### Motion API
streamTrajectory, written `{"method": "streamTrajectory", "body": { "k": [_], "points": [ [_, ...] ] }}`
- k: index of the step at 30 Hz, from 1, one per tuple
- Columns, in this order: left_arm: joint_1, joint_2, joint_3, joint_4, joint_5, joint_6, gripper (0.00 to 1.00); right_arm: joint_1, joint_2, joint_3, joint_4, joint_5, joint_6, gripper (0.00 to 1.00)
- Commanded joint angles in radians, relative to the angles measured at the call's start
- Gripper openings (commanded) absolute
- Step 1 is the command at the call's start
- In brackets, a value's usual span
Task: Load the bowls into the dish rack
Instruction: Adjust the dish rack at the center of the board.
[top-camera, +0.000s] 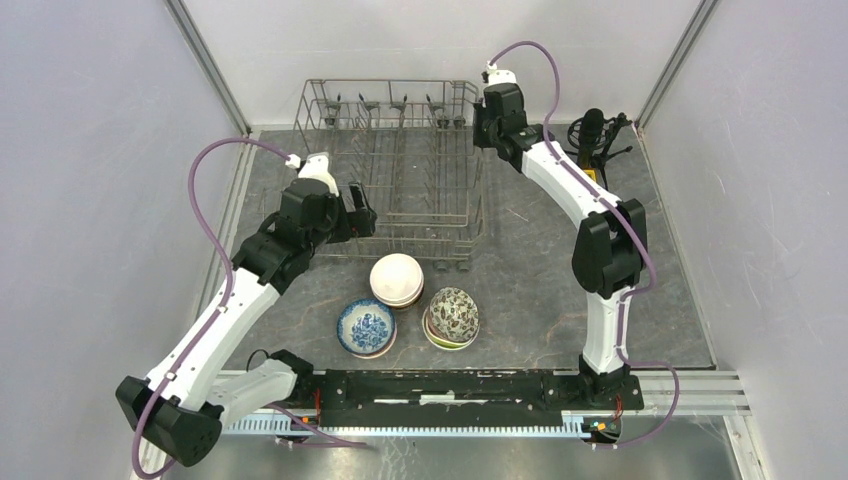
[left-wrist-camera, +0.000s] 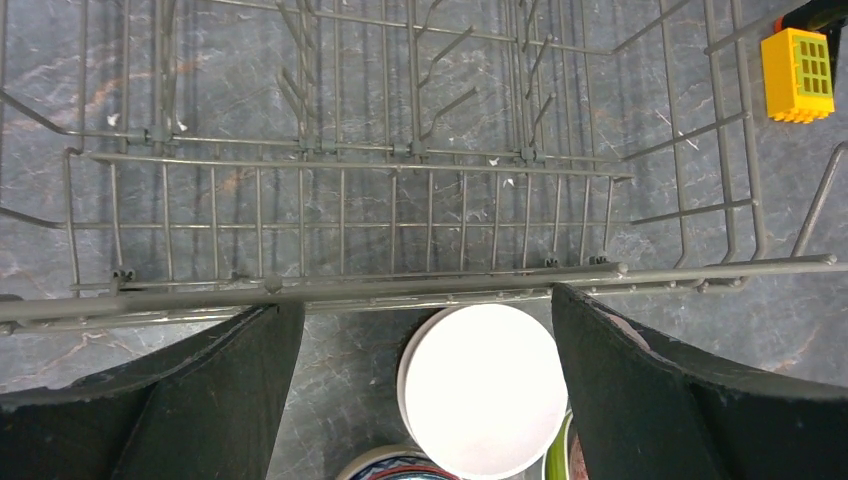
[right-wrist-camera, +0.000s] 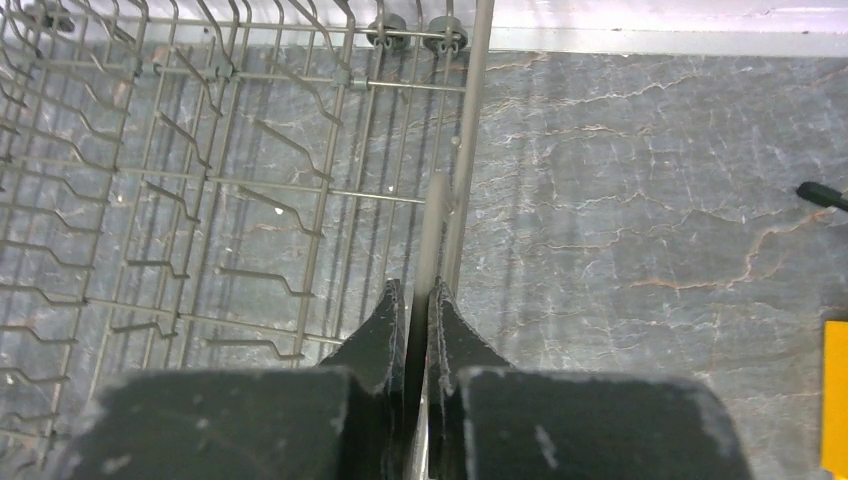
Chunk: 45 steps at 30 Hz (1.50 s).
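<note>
The grey wire dish rack (top-camera: 420, 238) stands at the back middle of the table with no bowl in it. In front of it sit three short stacks of bowls: a white one (top-camera: 397, 279), a blue-and-white patterned one (top-camera: 366, 327) and a speckled one (top-camera: 454, 315) over a lime green bowl. My left gripper (top-camera: 362, 215) is open at the rack's near left corner. In the left wrist view its jaws (left-wrist-camera: 425, 300) straddle the rack's near rim (left-wrist-camera: 400, 285), with the white bowl (left-wrist-camera: 485, 390) below. My right gripper (right-wrist-camera: 417, 290) is shut on the rack's right side rim wire (right-wrist-camera: 432, 230).
A black stand with a microphone-like head (top-camera: 592, 135) is at the back right beside the right arm. A yellow block (left-wrist-camera: 797, 73) lies on the table right of the rack. White walls close in the left, right and back sides.
</note>
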Motion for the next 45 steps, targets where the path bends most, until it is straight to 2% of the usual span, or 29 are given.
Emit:
{"method": "streamTrajectory", "body": {
  "k": [1,11,24,34,45],
  "points": [
    [0.035,0.017,-0.004,0.075,0.029,-0.057,1.0,0.009,-0.087,-0.072,0.048,-0.111,-0.063,0.0],
    [0.056,0.003,-0.015,0.073,0.025,-0.059,1.0,0.01,-0.297,-0.381,0.192,-0.142,-0.035,0.0],
    [0.077,0.047,0.003,0.092,0.048,-0.057,1.0,0.01,-0.522,-0.724,0.322,-0.088,0.005,0.0],
    [0.099,0.152,0.067,0.111,0.086,-0.049,1.0,0.01,-0.605,-0.83,0.342,-0.097,0.027,0.0],
    [0.108,0.284,0.171,0.142,0.098,-0.039,1.0,0.015,-0.616,-0.868,0.382,-0.119,0.035,0.0]
  ]
}}
